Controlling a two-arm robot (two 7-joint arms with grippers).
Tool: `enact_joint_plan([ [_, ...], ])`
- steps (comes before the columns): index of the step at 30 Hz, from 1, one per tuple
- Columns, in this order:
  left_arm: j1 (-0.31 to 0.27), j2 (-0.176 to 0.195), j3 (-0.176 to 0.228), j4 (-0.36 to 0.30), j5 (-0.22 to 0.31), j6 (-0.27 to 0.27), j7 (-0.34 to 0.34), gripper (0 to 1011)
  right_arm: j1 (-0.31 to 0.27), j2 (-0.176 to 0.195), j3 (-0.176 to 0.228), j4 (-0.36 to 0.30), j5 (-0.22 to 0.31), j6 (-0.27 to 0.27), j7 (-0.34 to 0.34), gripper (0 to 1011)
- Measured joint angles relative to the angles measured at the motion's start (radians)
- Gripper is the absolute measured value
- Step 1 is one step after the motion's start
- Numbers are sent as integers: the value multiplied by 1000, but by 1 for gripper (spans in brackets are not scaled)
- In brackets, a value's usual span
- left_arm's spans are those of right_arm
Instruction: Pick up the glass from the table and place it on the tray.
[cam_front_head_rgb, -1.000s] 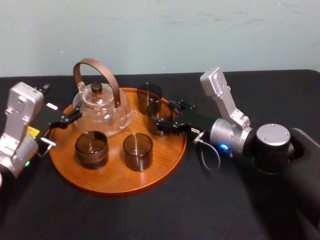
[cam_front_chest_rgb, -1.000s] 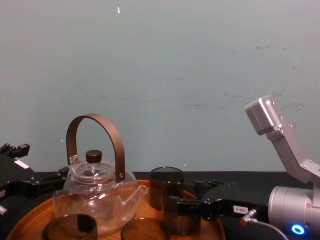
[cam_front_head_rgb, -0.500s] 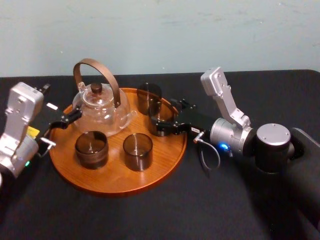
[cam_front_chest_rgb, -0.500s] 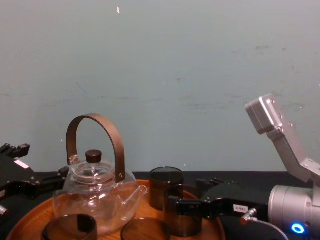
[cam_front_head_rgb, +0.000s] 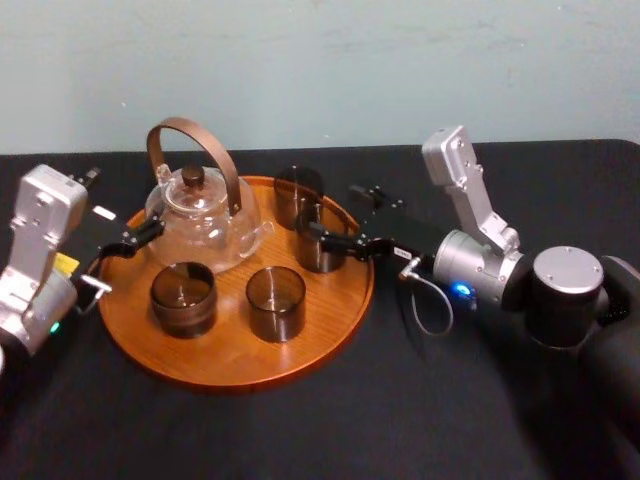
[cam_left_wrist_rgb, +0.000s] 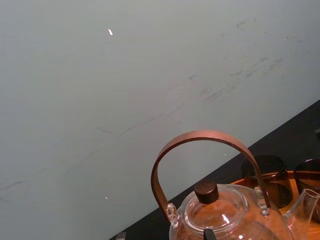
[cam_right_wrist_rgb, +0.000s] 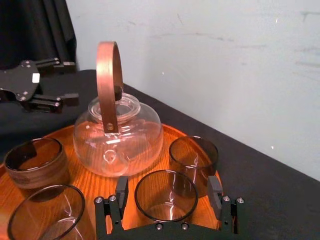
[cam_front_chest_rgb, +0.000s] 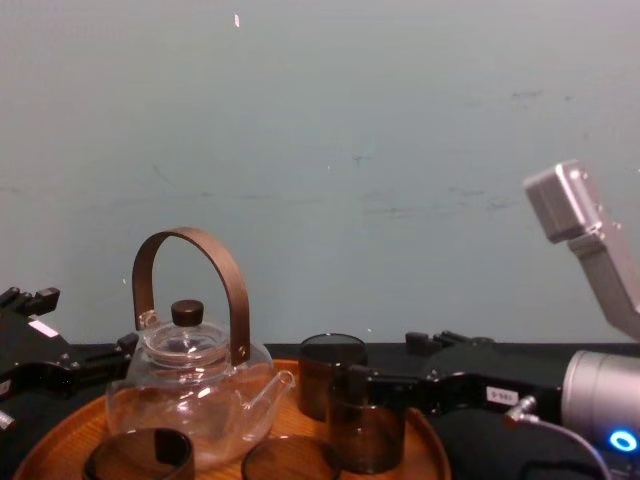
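The dark smoked glass (cam_front_head_rgb: 321, 247) stands upright on the round wooden tray (cam_front_head_rgb: 222, 359), near its right rim. In the right wrist view this glass (cam_right_wrist_rgb: 166, 196) sits between the fingers (cam_right_wrist_rgb: 121, 191) with a gap on each side. My right gripper (cam_front_head_rgb: 340, 226) is open around it, reaching in from the right over the black table (cam_front_head_rgb: 400, 420). From the chest view the glass (cam_front_chest_rgb: 365, 428) stands just ahead of the right gripper (cam_front_chest_rgb: 388, 386). My left gripper (cam_front_head_rgb: 128, 256) rests open at the tray's left rim, holding nothing.
A glass teapot (cam_front_head_rgb: 200, 215) with a brown arched handle stands at the tray's back left. Three more dark glasses share the tray: one at the back (cam_front_head_rgb: 299, 196), two at the front (cam_front_head_rgb: 183, 297) (cam_front_head_rgb: 275, 301). Bare black table lies in front and to the right.
My right gripper's fingers have spread off the glass, and the arm has drawn back a little to the right. The glass stays on the tray. The left arm has not moved.
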Motion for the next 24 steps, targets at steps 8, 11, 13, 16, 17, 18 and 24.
enact_joint_plan([
  [8,0,0,0,0,0,0,0,1001,-45,37,13,-106,12,8,-12,1002],
  [11,0,0,0,0,0,0,0,1001,-71,57,24,-159,22,8,-20,1002],
  [13,0,0,0,0,0,0,0,1001,-89,72,33,-194,31,7,-24,1002],
  [16,0,0,0,0,0,0,0,1002,-117,94,45,-243,42,5,-29,1002],
  [17,0,0,0,0,0,0,0,1001,-124,100,48,-254,45,4,-30,1002],
  [18,0,0,0,0,0,0,0,1001,-130,105,51,-264,47,3,-31,1002],
  [24,0,0,0,0,0,0,0,1002,-171,136,69,-321,68,-5,-35,1002],
])
